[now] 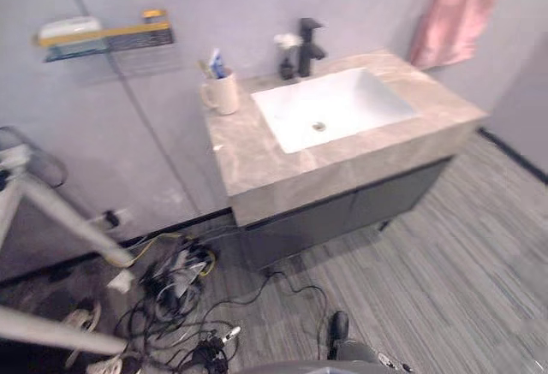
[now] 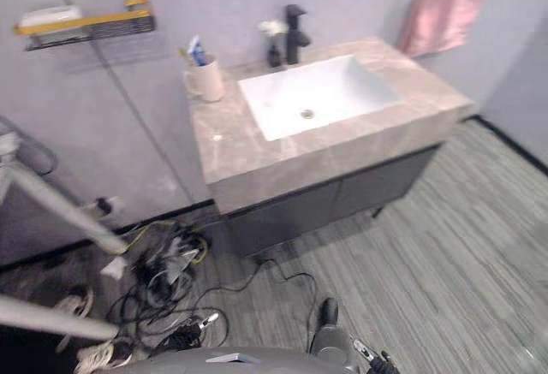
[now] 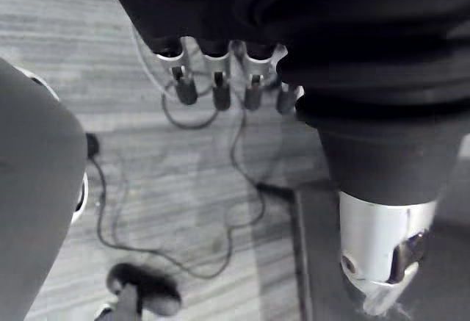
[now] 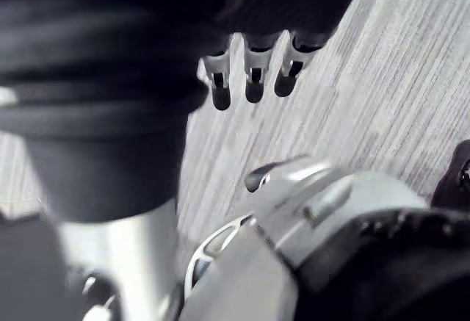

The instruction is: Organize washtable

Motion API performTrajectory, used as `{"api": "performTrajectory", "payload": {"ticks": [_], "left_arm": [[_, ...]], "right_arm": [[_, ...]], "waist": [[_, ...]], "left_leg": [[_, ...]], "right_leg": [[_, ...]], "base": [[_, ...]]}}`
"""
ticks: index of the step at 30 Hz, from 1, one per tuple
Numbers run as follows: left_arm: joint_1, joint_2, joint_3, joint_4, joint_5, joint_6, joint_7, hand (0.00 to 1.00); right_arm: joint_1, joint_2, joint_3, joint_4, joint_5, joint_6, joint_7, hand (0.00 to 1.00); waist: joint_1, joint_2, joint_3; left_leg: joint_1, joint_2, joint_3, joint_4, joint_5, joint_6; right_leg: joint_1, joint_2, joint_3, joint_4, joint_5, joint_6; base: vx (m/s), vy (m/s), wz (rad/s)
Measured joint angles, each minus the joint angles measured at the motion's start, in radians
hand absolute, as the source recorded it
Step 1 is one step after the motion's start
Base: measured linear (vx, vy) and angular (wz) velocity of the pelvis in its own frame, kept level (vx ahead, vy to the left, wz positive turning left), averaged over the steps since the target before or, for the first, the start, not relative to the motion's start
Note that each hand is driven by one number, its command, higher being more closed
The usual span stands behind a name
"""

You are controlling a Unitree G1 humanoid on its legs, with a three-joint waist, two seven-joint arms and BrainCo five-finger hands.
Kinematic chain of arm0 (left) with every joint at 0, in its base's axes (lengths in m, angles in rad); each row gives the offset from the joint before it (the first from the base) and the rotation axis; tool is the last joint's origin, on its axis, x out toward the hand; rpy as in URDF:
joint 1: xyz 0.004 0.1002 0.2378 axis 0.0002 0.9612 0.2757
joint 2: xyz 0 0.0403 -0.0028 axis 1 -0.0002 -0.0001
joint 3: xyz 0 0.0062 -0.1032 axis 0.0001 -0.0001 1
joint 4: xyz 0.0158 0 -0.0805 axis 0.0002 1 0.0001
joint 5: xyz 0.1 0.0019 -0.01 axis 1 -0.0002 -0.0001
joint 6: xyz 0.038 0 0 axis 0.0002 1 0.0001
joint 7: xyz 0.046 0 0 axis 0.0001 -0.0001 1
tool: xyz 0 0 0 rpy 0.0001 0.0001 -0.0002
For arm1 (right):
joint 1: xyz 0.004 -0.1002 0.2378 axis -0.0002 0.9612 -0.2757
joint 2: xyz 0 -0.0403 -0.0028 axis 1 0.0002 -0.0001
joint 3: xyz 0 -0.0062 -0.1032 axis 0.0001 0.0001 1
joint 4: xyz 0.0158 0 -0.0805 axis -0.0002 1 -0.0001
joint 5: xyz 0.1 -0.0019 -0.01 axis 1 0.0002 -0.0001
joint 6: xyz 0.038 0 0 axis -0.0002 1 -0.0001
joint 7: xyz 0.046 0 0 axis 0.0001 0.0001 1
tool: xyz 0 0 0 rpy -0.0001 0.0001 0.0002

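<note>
The cup stands on the washtable beside the sink. The left hand and right hand hang over the floor, fingers relaxed, holding nothing.

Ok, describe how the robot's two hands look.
Left hand: a black ribbed cover over its back and wrist, with a row of slim silver fingers ending in dark rounded tips. Right hand: the same build, black ribbed cover and silver, dark-tipped fingers.

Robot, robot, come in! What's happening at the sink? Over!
Left hand open, empty, hanging low. Right hand the same. Cup sits on washtable, back left of the sink, untouched. Cable tangle on floor beside the cabinet.
</note>
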Motion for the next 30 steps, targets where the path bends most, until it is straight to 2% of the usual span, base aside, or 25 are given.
{"api": "performTrajectory", "payload": {"ticks": [1, 2, 3, 4, 5, 6, 7, 8, 9, 10, 11, 12, 15, 18, 20, 21, 22, 23, 24, 25, 26, 27, 29, 30], "left_arm": [[-0.002, 0.004, 0.0, 0.0, 0.001, 0.003, 0.0, 0.0], [0.0, 0.007, 0.0, 0.0, 0.0, 0.004, 0.0, 0.0], [0.003, 0.007, 0.0, -0.001, -0.002, 0.004, -0.001, 0.0], [0.001, 0.01, 0.002, -0.002, -0.009, 0.004, -0.001, 0.0], [-0.018, 0.022, 0.021, 0.018, -0.013, 0.009, -0.003, 0.0], [-0.03, 0.027, 0.018, 0.037, -0.015, 0.011, -0.006, 0.0], [-0.034, 0.026, 0.013, 0.038, -0.015, 0.011, -0.007, 0.0], [-0.042, -0.003, 0.009, 0.031, -0.02, 0.003, -0.009, 0.0], [-0.049, 0.001, 0.008, 0.031, -0.034, 0.002, -0.004, 0.0], [-0.055, 0.005, 0.009, 0.036, -0.035, 0.007, -0.005, 0.0], [-0.055, 0.013, 0.013, 0.036, -0.036, 0.008, -0.004, 0.0], [-0.055, 0.018, 0.014, 0.037, -0.043, 0.008, -0.003, 0.0], [-0.071, 0.008, 0.008, 0.026, -0.053, 0.006, -0.002, 0.0], [-0.071, 0.002, 0.008, 0.009, -0.052, 0.005, -0.001, 0.0], [-0.071, 0.007, 0.012, -0.004, -0.052, 0.004, -0.001, 0.0], [-0.064, 0.012, 0.026, -0.003, -0.051, 0.004, 0.0, 0.0], [-0.059, 0.007, 0.039, -0.001, -0.051, 0.005, 0.0, 0.0], [-0.046, 0.009, 0.058, 0.0, -0.052, 0.005, 0.0, 0.0], [-0.025, 0.011, 0.085, 0.0, -0.052, 0.003, -0.001, 0.0], [-0.014, 0.016, 0.097, -0.001, -0.053, -0.007, 0.003, 0.0], [-0.01, 0.018, 0.112, -0.004, -0.058, -0.007, 0.001, 0.0], [-0.009, 0.012, 0.122, -0.006, -0.062, -0.004, -0.002, 0.0], [-0.006, 0.006, 0.125, -0.009, -0.071, -0.006, -0.003, 0.0], [-0.001, 0.006, 0.132, -0.01, -0.071, -0.007, -0.005, 0.0]], "right_arm": [[0.006, 0.003, -0.003, 0.001, 0.001, 0.0, 0.0, 0.0], [0.015, 0.002, -0.004, 0.012, 0.002, 0.0, -0.002, 0.0], [0.015, 0.001, -0.001, 0.013, 0.002, 0.002, -0.002, 0.0], [0.014, 0.003, 0.004, 0.014, 0.0, 0.003, -0.002, 0.0], [0.002, 0.004, 0.013, 0.011, -0.009, 0.005, 0.003, 0.0], [-0.014, -0.006, 0.011, 0.018, -0.01, 0.005, 0.001, 0.0], [-0.022, -0.016, 0.01, 0.022, -0.01, 0.011, -0.002, 0.0], [-0.037, -0.042, 0.006, 0.017, -0.012, 0.017, 0.0, 0.0], [-0.039, -0.042, 0.009, 0.018, -0.017, 0.021, 0.001, 0.0], [-0.045, -0.041, 0.012, 0.018, -0.018, 0.022, 0.004, 0.0], [-0.055, -0.025, 0.016, 0.014, -0.019, 0.023, 0.009, 0.0], [-0.058, -0.01, 0.021, 0.01, -0.019, 0.021, 0.013, 0.0], [-0.034, -0.007, 0.027, 0.011, -0.018, 0.019, 0.019, 0.0], [-0.002, 0.008, 0.024, 0.011, -0.016, 0.02, 0.019, 0.0], [-0.002, 0.014, 0.004, 0.01, -0.014, 0.017, 0.019, 0.0], [0.0, 0.013, 0.003, 0.01, -0.011, 0.016, 0.019, 0.0], [0.001, 0.012, 0.009, 0.011, -0.007, 0.014, 0.021, 0.0], [0.003, 0.011, 0.009, 0.01, -0.007, 0.011, 0.025, 0.0], [0.006, 0.007, 0.017, 0.014, -0.007, 0.01, 0.025, 0.0], [0.007, 0.003, 0.018, 0.015, -0.007, 0.008, 0.026, 0.0], [0.004, -0.008, 0.017, 0.015, -0.007, 0.006, 0.026, 0.0], [0.004, -0.021, 0.015, 0.027, -0.007, 0.007, 0.027, 0.0], [0.014, -0.028, 0.012, 0.043, -0.008, 0.003, 0.03, 0.0], [0.026, -0.03, 0.004, 0.044, -0.009, 0.003, 0.033, 0.0]], "waist": [[0.002, -0.008, 0.0], [0.008, -0.012, 0.0], [0.009, -0.014, -0.002], [0.01, -0.024, -0.004], [0.018, -0.038, 0.005], [0.048, -0.036, 0.007], [0.054, -0.019, 0.0], [0.05, 0.029, -0.003], [0.056, 0.019, -0.013], [0.058, 0.011, -0.01], [0.063, -0.011, -0.013], [0.063, -0.023, -0.013], [0.05, -0.032, -0.012], [0.041, -0.051, -0.022], [0.034, -0.051, -0.02], [0.034, -0.046, -0.017], [0.033, -0.04, -0.016], [0.036, -0.028, -0.004], [0.037, -0.02, -0.002], [0.04, -0.02, 0.005], [0.049, -0.018, 0.01], [0.053, -0.013, 0.028], [0.058, -0.001, 0.039], [0.061, 0.006, 0.042]], "left_leg": [[0.007, 0.004, 0.023, 0.0, 0.0, 0.0], [0.035, 0.005, 0.086, 0.003, 0.001, -0.002], [0.04, 0.004, 0.115, 0.009, 0.001, -0.002], [0.042, -0.007, 0.157, 0.037, 0.001, -0.001], [0.001, 0.01, 0.202, 0.15, -0.006, 0.008], [-0.056, 0.0, 0.176, 0.174, -0.045, 0.046], [-0.074, -0.024, 0.154, 0.073, -0.032, 0.052], [-0.102, 0.014, 0.199, -0.058, 0.162, 0.058], [-0.101, -0.006, 0.253, -0.052, 0.159, 0.049], [-0.102, -0.007, 0.272, -0.045, 0.158, 0.049], [-0.104, -0.004, 0.319, -0.04, 0.159, 0.045], [-0.106, 0.005, 0.337, -0.039, 0.169, 0.03], [-0.113, 0.061, 0.334, -0.016, 0.185, 0.005], [-0.139, 0.113, 0.321, 0.045, 0.184, -0.006], [-0.167, 0.184, 0.336, 0.161, 0.141, -0.018], [-0.169, 0.243, 0.359, 0.255, 0.109, -0.019], [-0.171, 0.276, 0.368, 0.31, 0.09, -0.009], [-0.17, 0.355, 0.371, 0.439, 0.064, 0.022], [-0.197, 0.423, 0.289, 0.581, 0.069, 0.066], [-0.233, 0.432, 0.204, 0.637, 0.072, 0.077], [-0.293, 0.353, -0.022, 0.649, 0.005, 0.015], [-0.333, 0.237, -0.192, 0.621, -0.04, -0.015], [-0.382, 0.122, -0.32, 0.519, -0.05, -0.011], [-0.411, 0.065, -0.417, 0.424, -0.041, -0.022]], "right_leg": [[0.012, -0.02, -0.047, 0.1, -0.04, -0.035], [0.082, -0.05, -0.115, 0.224, -0.096, -0.052], [0.12, -0.058, -0.13, 0.24, -0.096, -0.059], [0.145, -0.062, -0.149, 0.212, -0.108, -0.043], [0.158, -0.035, -0.173, 0.133, -0.078, -0.082], [0.161, 0.012, -0.089, -0.024, -0.008, -0.071], [0.181, 0.053, -0.051, -0.126, 0.034, -0.054], [0.175, 0.029, -0.139, 0.001, -0.061, -0.052], [0.184, -0.044, -0.163, 0.071, -0.122, 0.025], [0.211, -0.059, -0.162, 0.033, -0.111, 0.059], [0.251, -0.047, -0.121, -0.094, -0.062, 0.141], [0.271, -0.007, -0.097, -0.179, -0.055, 0.146], [0.335, 0.08, -0.107, -0.322, 0.008, 0.121], [0.349, 0.124, -0.12, -0.379, 0.024, 0.107], [0.345, 0.149, -0.104, -0.379, 0.021, 0.091], [0.345, 0.172, -0.075, -0.379, 0.017, 0.073], [0.347, 0.186, -0.055, -0.378, 0.014, 0.066], [0.36, 0.217, -0.006, -0.377, 0.01, 0.044], [0.363, 0.248, 0.064, -0.377, -0.001, 0.015], [0.365, 0.259, 0.097, -0.377, -0.005, -0.004], [0.369, 0.263, 0.172, -0.371, -0.011, -0.032], [0.37, 0.255, 0.235, -0.36, -0.013, -0.041], [0.375, 0.252, 0.307, -0.359, -0.015, -0.039], [0.372, 0.255, 0.358, -0.356, -0.015, -0.038]], "base": [[0.77, -0.206, -1.2], [0.66, -0.166, -1.05], [0.67, -0.138, -1.38], [0.25, -0.099, -1.64], [-0.13, -0.108, -2.27], [-0.42, -0.142, -2.17], [-0.53, -0.241, -1.92], [-0.31, -0.183, -1.58], [-0.19, -0.113, -1.36], [-0.1, 0.014, -1.37], [-0.18, -0.107, -1.08], [-0.27, -0.236, -0.97], [-0.32, -0.311, -0.14], [-0.32, -0.276, 0.11], [-0.25, -0.197, -0.26], [-0.14, -0.149, -0.59], [-0.06, -0.139, -0.92], [-0.04, -0.184, -1.22], [-0.05, -0.202, -1.38], [-0.03, -0.222, -1.52], [-0.16, -0.12, -1.52], [-0.22, -0.061, -1.47], [-0.45, 0.055, -1.42], [-0.29, 0.064, -1.42]]}}
